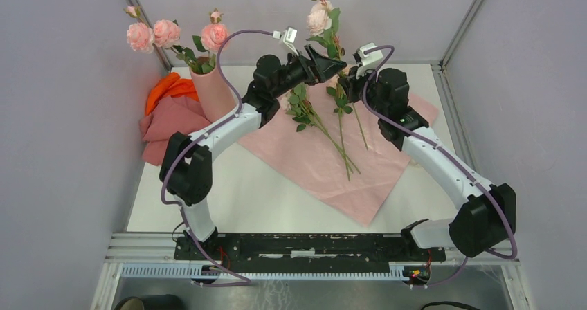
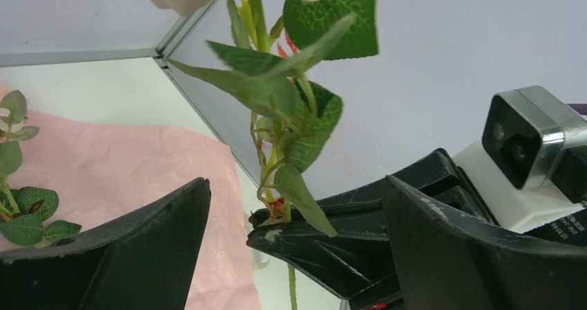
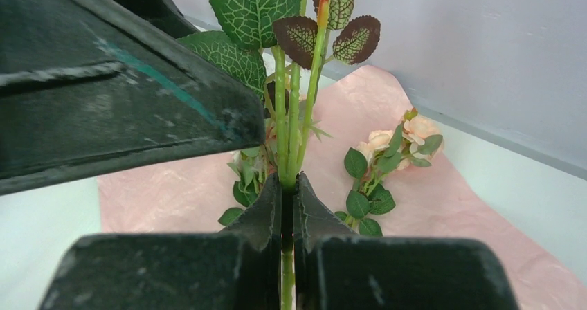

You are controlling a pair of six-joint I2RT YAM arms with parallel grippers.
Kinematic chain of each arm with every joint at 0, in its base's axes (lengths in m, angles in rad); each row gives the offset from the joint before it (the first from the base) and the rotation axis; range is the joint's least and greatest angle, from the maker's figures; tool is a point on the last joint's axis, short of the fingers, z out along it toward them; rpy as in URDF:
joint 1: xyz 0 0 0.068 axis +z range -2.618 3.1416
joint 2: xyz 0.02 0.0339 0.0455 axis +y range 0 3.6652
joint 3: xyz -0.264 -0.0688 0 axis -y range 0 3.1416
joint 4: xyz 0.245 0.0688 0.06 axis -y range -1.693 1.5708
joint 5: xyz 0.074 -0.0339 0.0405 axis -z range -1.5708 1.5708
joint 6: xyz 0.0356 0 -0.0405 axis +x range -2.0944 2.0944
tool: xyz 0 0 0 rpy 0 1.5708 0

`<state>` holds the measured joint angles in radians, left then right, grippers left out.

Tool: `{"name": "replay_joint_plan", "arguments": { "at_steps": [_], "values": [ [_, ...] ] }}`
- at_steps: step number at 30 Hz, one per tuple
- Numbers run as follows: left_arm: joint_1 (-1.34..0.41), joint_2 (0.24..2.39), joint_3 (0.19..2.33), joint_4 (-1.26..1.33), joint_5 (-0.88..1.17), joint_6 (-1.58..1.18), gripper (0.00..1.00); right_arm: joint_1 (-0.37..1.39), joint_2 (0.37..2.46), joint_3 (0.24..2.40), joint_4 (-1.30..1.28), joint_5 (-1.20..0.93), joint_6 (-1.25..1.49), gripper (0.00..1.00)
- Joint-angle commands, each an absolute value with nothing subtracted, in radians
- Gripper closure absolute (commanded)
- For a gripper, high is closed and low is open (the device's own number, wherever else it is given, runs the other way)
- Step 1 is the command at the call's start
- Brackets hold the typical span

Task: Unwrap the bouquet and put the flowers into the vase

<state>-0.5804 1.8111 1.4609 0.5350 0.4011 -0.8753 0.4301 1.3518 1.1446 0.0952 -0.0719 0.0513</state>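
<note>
Progress check: wrapping's off, the pink sheet [image 1: 377, 178] lies flat, and three flowers [image 1: 166, 33] stand in the vase [image 1: 214, 94] at back left. Your right gripper [image 3: 287, 199] pinches one rose stem [image 3: 281, 116] upright. Your left gripper [image 2: 294, 185] gapes wide beside it, empty. A couple of loose stems [image 1: 332, 142] are left on the sheet.

Left arm [image 1: 221, 126], right arm [image 1: 443, 159]: white links, black joint housings, lilac cables [image 1: 232, 47]. Matte black wedge jaws, scuffed. White-and-silver wrist camera [image 2: 533, 144]. Black base rail [image 1: 304, 248].
</note>
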Motion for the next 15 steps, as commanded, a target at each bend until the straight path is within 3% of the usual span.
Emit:
{"name": "replay_joint_plan", "arguments": {
  "at_steps": [1, 6, 15],
  "values": [
    [-0.587, 1.831, 1.470, 0.592, 0.406, -0.921, 0.02, 0.430, 1.302, 1.157, 0.132, -0.132, 0.077, 1.00],
    [-0.598, 1.850, 1.481, 0.594, 0.416, -0.930, 0.09, 0.431, 1.295, 1.157, 0.129, -0.118, 0.074, 1.00],
    [-0.608, 1.867, 1.493, 0.595, 0.414, -0.923, 0.49, 0.431, 1.285, 1.138, 0.136, -0.136, 0.078, 1.00]
  ]
}}
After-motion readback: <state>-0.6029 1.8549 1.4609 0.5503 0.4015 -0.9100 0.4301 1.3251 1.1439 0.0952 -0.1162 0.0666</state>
